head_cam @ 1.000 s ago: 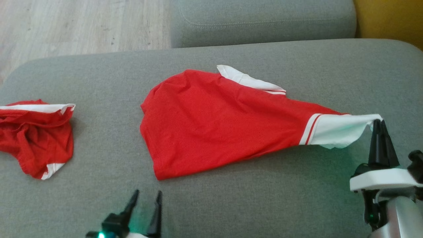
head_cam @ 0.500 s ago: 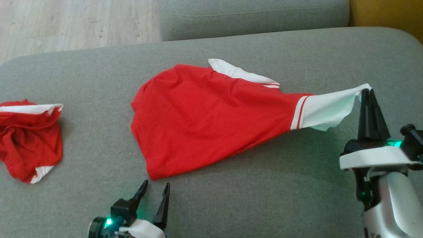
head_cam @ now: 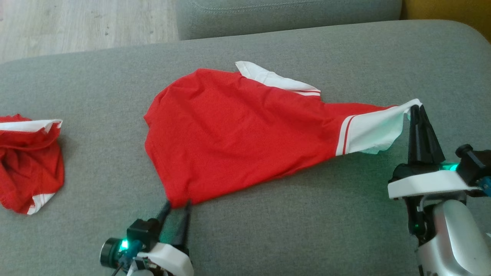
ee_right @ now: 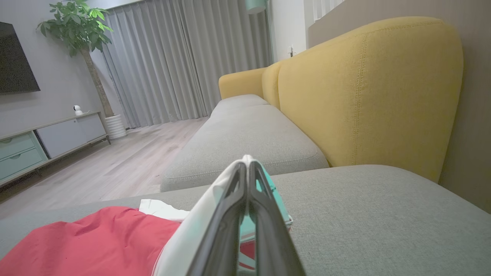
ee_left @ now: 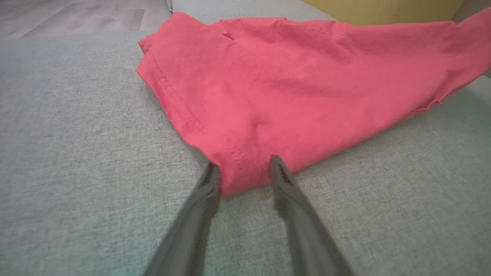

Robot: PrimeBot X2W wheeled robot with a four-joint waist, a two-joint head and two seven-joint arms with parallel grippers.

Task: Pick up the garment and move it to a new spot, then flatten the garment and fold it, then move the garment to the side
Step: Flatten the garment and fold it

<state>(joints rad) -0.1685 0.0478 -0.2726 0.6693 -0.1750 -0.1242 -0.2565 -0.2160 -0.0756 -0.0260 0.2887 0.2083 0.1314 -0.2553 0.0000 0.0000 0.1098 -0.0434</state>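
The grey sofa seat carries the garment, red with white sleeves, spread across its middle. Since a second ago the left end effector has come forward to the garment's near hem corner, which now sits between its parted fingers; before, it stood short of the cloth. The right end effector stays clamped together on one white sleeve, holding it stretched out to the right. Bare cushion lies in front, behind, and between the garment and a crumpled red garment well to the left. Wood floor lies beyond the far left edge. Two garments, two end effectors.
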